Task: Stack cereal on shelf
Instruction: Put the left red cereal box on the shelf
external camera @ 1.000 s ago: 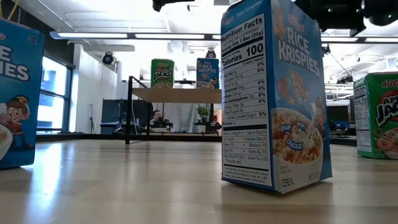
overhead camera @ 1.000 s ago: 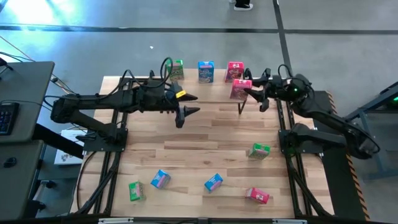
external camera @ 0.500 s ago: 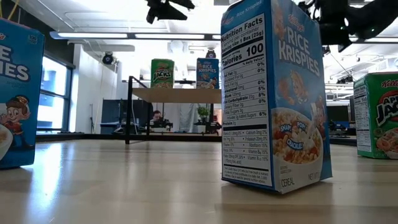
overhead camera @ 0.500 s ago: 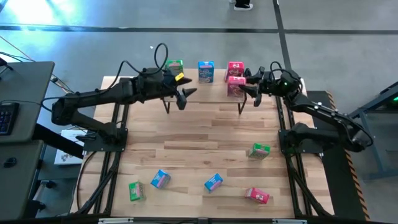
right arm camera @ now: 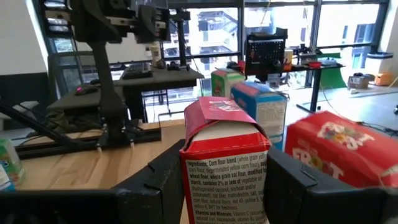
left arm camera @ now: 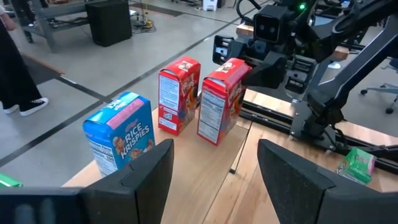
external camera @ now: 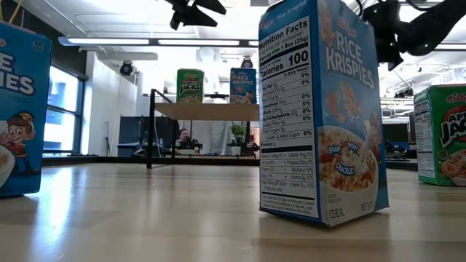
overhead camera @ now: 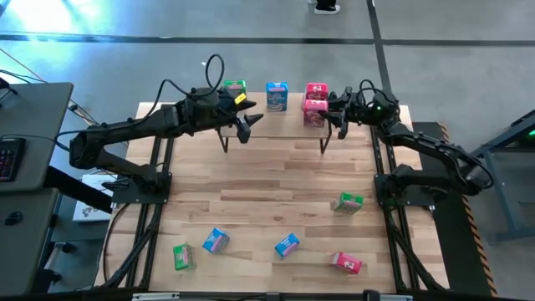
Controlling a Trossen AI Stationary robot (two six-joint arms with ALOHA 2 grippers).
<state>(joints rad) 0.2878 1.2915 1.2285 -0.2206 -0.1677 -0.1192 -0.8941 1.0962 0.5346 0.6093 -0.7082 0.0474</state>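
- The right gripper (overhead camera: 333, 114) is clamping its jaws on a red-pink printed cardboard cereal box (overhead camera: 314, 110), holding it upright over the right end of the low shelf with the light wood plank top and thin black legs (overhead camera: 294, 112), just in front of a second red-pink box (overhead camera: 316, 92) that is already standing there; it looks as if it is being lined up to sit as a neat pair.
- The left gripper (overhead camera: 247, 127) is hovering above the shelf's left end with its jaws apart and nothing between them, probably keeping out of the way.
- A green box (overhead camera: 236, 89) and a blue box (overhead camera: 277, 95) are standing in a row along the shelf's far edge.
- Five more boxes are lying scattered on the near part of the pale wooden plank table (overhead camera: 267, 184): two green, two blue and one red-pink.
- Beyond the table, a grey concrete floor is showing, with desks, monitors and tall windows in the room behind.
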